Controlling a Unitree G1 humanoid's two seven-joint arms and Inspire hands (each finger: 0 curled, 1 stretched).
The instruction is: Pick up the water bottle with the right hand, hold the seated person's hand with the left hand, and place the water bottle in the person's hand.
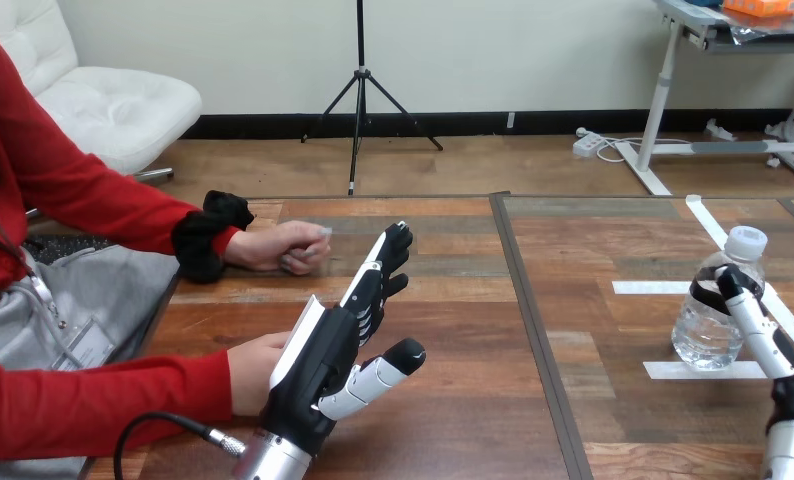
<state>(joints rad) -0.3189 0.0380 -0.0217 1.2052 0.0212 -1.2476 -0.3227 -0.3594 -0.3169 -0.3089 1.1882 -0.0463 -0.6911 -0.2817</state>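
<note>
The clear water bottle (711,325) with a white cap stands upright on the table at the right, between white tape strips. My right hand (788,385) comes up from the bottom right corner and its thumb (748,320) is held out straight across the bottle's front. My left hand (323,365) is open in the lower middle, fingers straight and pointing away, thumb out to the right. The person's hand at the lower left (251,372) sits right behind its palm, touching or nearly so; no finger curls round it. The person's other hand (278,247) rests as a fist farther back.
White tape strips (703,370) mark the table's right half. A dark seam (533,330) runs down the table's middle. The person's red-sleeved arms (93,400) lie along the left edge.
</note>
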